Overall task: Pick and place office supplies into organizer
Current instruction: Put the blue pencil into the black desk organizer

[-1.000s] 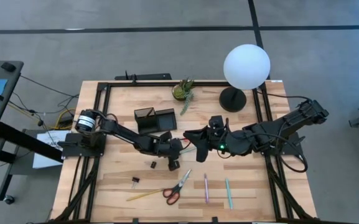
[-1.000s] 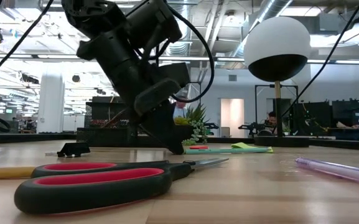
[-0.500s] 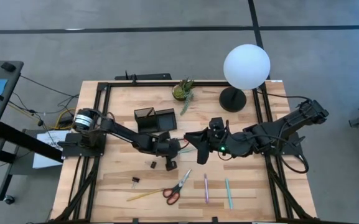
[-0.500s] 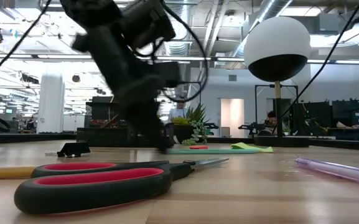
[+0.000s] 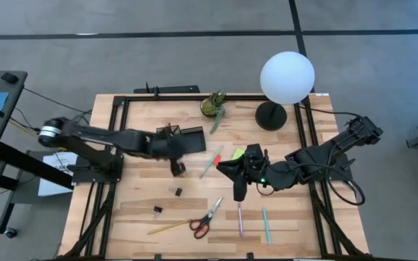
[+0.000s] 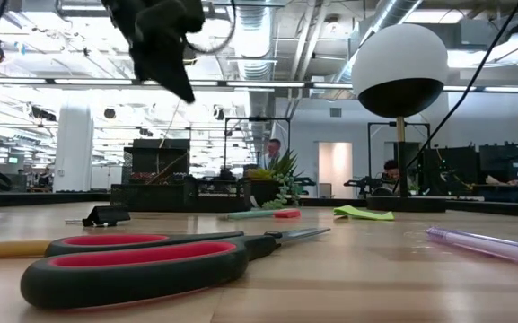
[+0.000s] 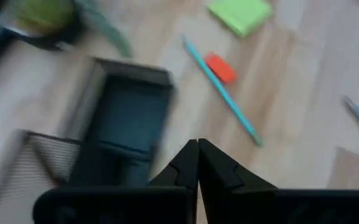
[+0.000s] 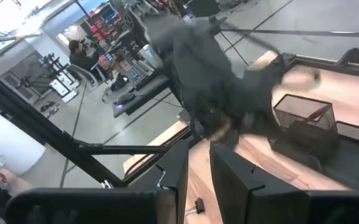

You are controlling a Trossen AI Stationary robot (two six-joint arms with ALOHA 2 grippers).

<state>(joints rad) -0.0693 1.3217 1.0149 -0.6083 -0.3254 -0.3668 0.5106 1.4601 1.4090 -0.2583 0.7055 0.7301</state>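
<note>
My left gripper is shut and holds nothing; it hangs high above the table, just in front of the black organizer. In the left wrist view its shut fingertips stand over bare wood, with the organizer, a teal pen, an orange eraser and a green sticky pad beyond. My right gripper hovers open beside the sticky pad, nothing between its fingers. Red-handled scissors lie flat near the front edge.
Near the front edge lie a yellow pencil, a purple pen and a teal pen. Two black clips lie left of them. A potted plant and a globe lamp stand at the back.
My left gripper has shut on nothing, risen from the table's middle and drawn back toward the left edge, ending in front of the organizer. The teal pen and orange eraser it had partly covered now show in full, as does the sticky pad my right gripper had hidden; the pen has shifted a little on the table.
</note>
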